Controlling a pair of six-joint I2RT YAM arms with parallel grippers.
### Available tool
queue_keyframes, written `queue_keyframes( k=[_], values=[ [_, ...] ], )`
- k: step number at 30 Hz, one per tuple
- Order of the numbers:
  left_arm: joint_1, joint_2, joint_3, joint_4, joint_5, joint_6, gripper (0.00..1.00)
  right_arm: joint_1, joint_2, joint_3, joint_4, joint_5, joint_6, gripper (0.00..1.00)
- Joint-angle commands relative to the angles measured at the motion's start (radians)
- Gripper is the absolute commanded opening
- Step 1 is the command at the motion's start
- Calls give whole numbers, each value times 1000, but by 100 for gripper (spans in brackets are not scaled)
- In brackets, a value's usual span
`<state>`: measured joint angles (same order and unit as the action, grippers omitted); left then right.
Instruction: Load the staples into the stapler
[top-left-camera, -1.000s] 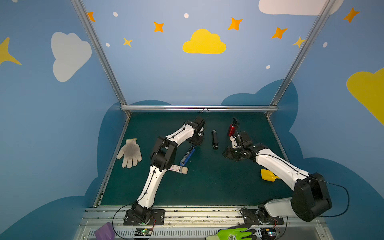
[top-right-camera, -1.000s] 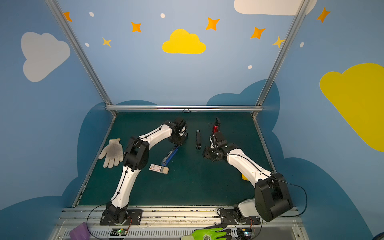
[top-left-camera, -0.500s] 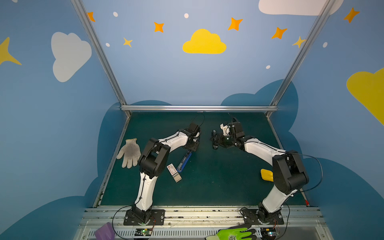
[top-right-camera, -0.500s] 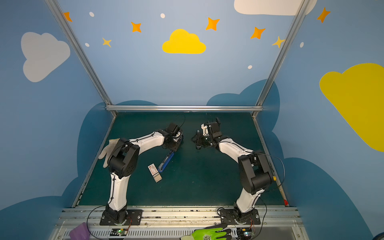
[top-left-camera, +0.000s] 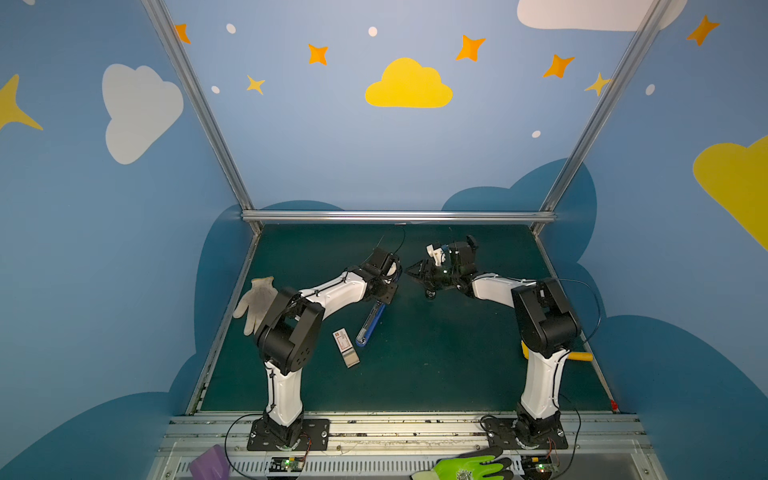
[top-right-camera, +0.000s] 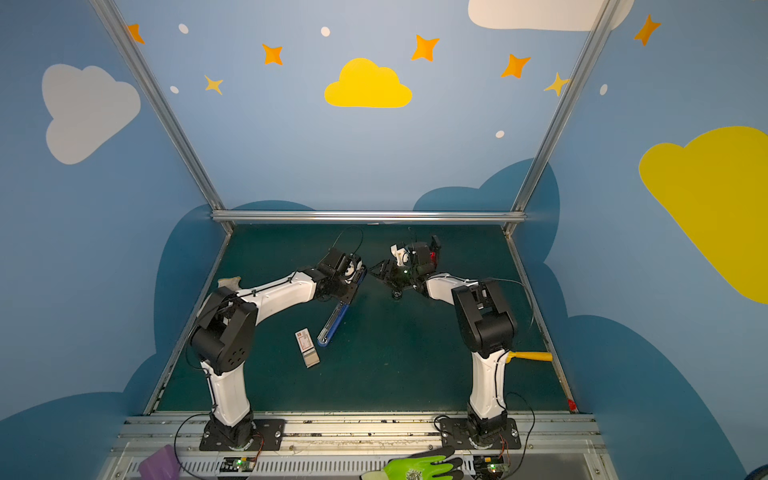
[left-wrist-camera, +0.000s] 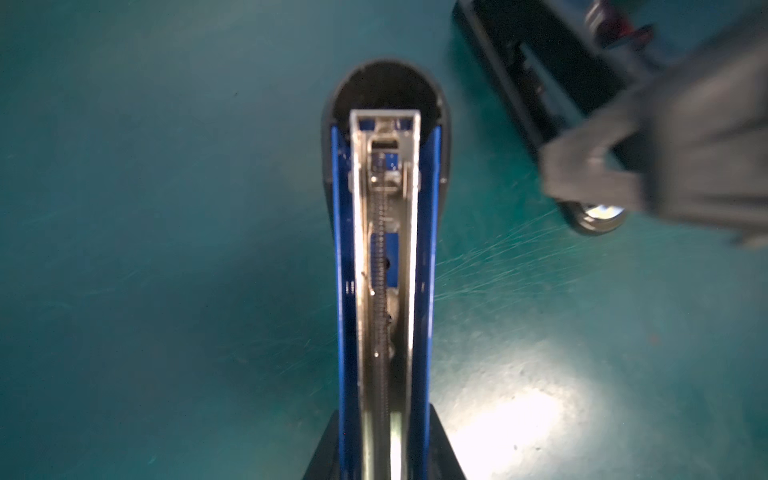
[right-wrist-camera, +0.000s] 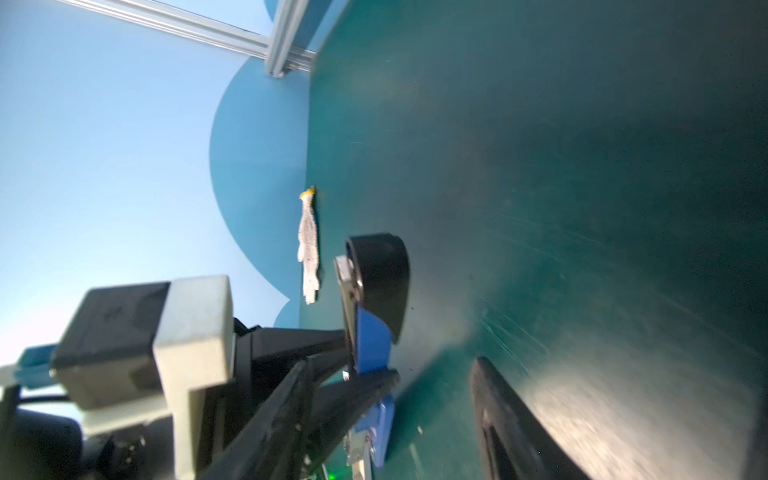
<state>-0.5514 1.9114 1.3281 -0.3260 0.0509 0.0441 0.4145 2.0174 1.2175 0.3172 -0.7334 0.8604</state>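
At the near edge, on the metal rail, lie a green-and-black work glove (top-left-camera: 469, 470) and a purple plastic piece (top-left-camera: 210, 465). Farther in, on the dark green table mat (top-left-camera: 436, 374), a yellow plastic tool (top-left-camera: 579, 356) lies at the near right, partly hidden behind the right arm. Left of the middle lies the small flat white cardboard box of staples (top-left-camera: 343, 344), with its tan inner tray slid partway out at the near end and both grippers well apart from it. Just right of it is the near tip of the long blue stapler (top-left-camera: 371, 322), opened so that its metal channel and spring show in the left wrist view. The stapler slants away toward the far right, where the left gripper (top-left-camera: 381, 296) is clamped on it. A white knitted glove (top-left-camera: 257, 301) lies at the left edge of the mat. Farthest, the right gripper (top-left-camera: 417, 272) points left toward the left one, its jaws spread and holding nothing. A black oblong object (top-left-camera: 430, 294) lies under it on the mat.
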Motion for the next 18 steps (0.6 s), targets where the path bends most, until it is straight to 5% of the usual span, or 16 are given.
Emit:
queue_keyframes(
  k=[1,9,18],
  values=[
    [-8,-32,2,36,18,-13,9,10,31,39,62,-47,33,63],
    [-25,-44,6,47,32,-15,9,19,82,79,78,-65,49,61],
    [-41,-46,17,50,27,-20,9,19,116,122,86,-84,61,44]
  ],
)
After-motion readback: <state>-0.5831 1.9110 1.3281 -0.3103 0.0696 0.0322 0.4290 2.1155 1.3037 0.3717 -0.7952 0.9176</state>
